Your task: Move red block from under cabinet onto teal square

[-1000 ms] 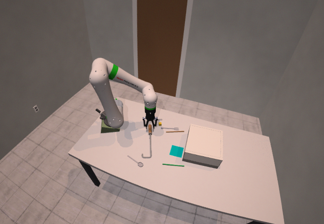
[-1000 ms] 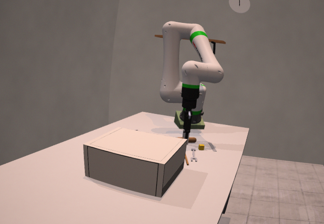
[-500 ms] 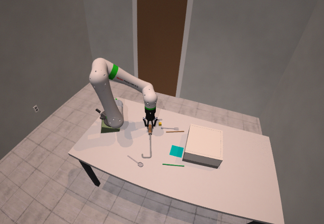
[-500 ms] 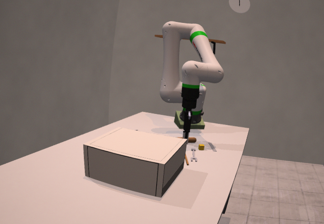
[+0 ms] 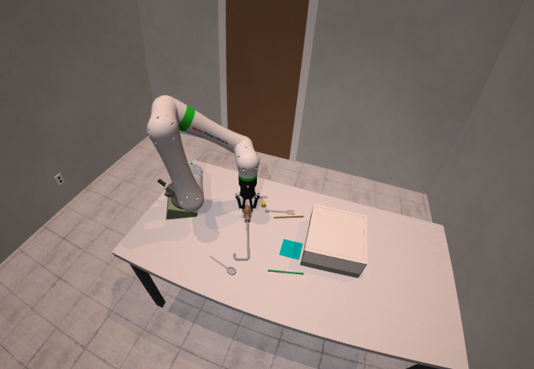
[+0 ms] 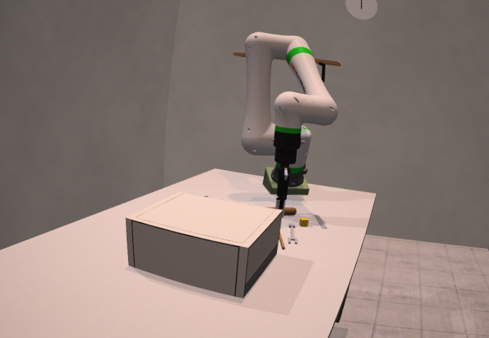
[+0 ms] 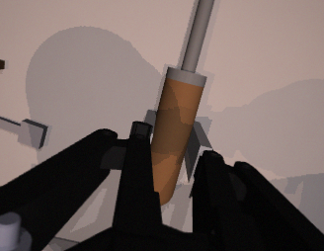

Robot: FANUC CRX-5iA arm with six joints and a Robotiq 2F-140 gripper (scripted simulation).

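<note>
red block hidden from every view, place under cabinet (image 5: 336,233) not tellable. gripper (image 5: 246,206) clamped narrowly on hook tool's wooden handle (image 7: 175,128), lying on table (image 5: 388,287) left of cabinet. teal square (image 5: 290,248) beside cabinet.

walls (image 5: 388,76): grey | door (image 5: 265,59): brown | floor (image 5: 64,244): tiled | wall disc (image 6: 361,4): possibly clock

The table (image 5: 388,305) carries a cabinet (image 5: 336,239) (teal square (image 5: 290,248) beside).
</note>
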